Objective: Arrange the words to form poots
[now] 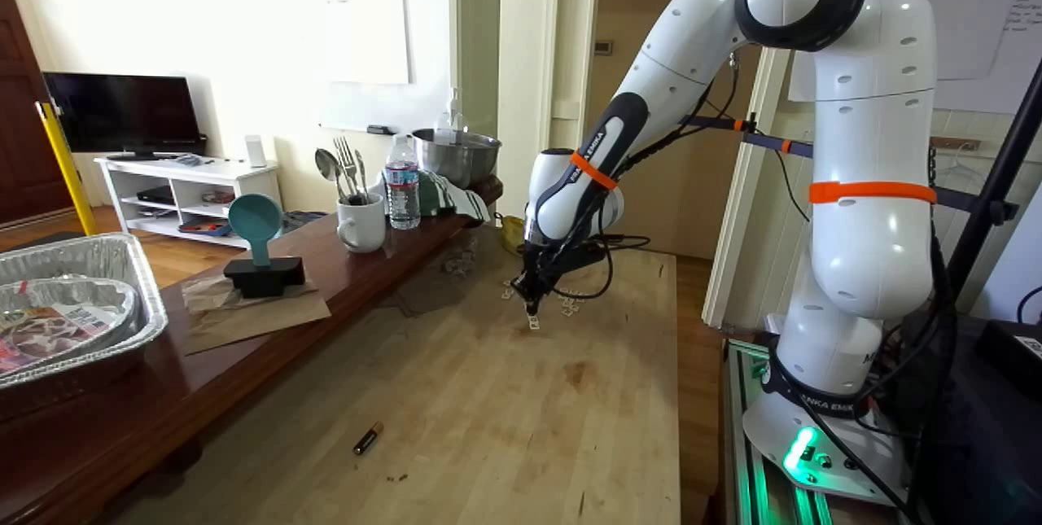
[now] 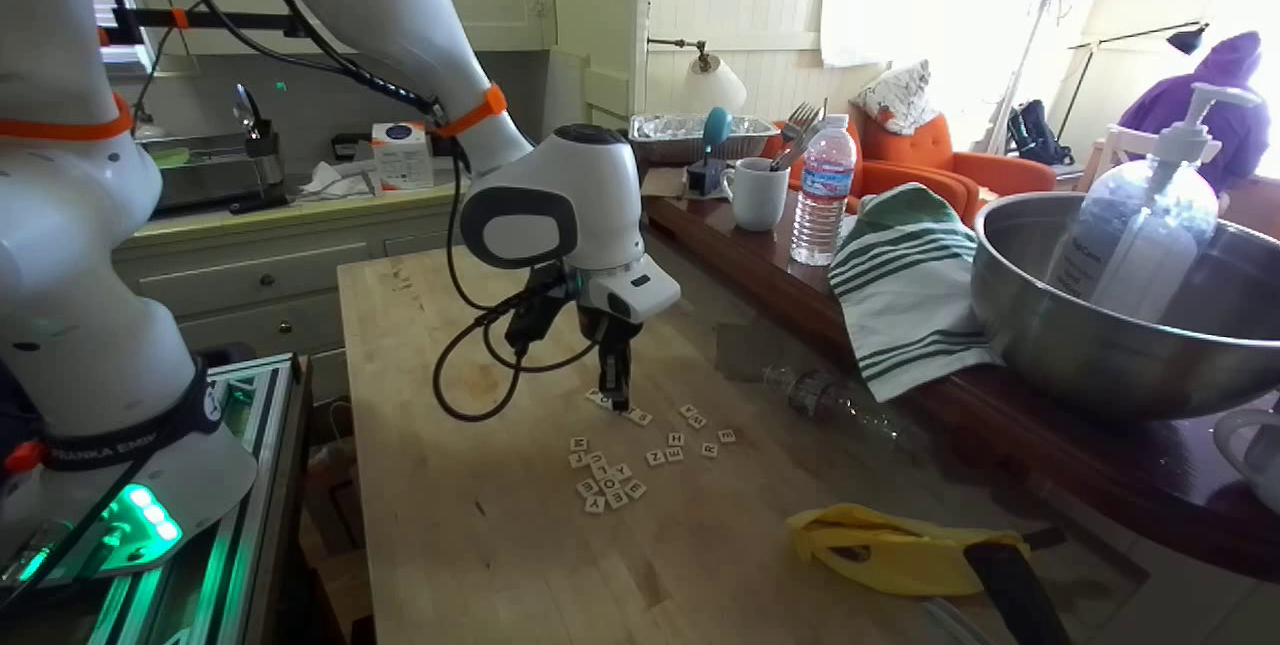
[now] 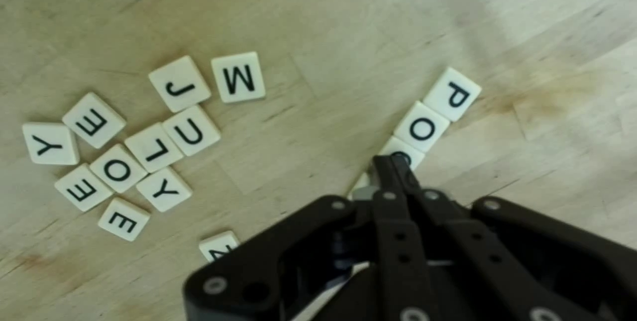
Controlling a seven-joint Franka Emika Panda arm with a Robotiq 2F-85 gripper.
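Observation:
Pale square letter tiles lie on the light wood table. In the wrist view a slanted row holds a P tile (image 3: 453, 94), an O tile (image 3: 422, 128), a second O tile (image 3: 408, 151) and a partly hidden tile (image 3: 360, 183) whose letter is covered. My gripper (image 3: 391, 158) is shut with its fingertips together and nothing seen between them. The tips overlap the second O tile; I cannot tell whether they touch it. The gripper also points down at the row in both exterior views (image 1: 532, 310) (image 2: 616, 405). Part of the row (image 2: 638, 416) shows beside it.
Loose tiles cluster nearby, including M (image 3: 238, 77), J (image 3: 180, 83) and U (image 3: 191, 130). More tiles (image 2: 675, 439) lie close by. A yellow item (image 2: 890, 550), a clear bottle (image 2: 820, 395) and a battery (image 1: 368, 438) lie on the table. A raised dark ledge (image 1: 342, 281) runs alongside.

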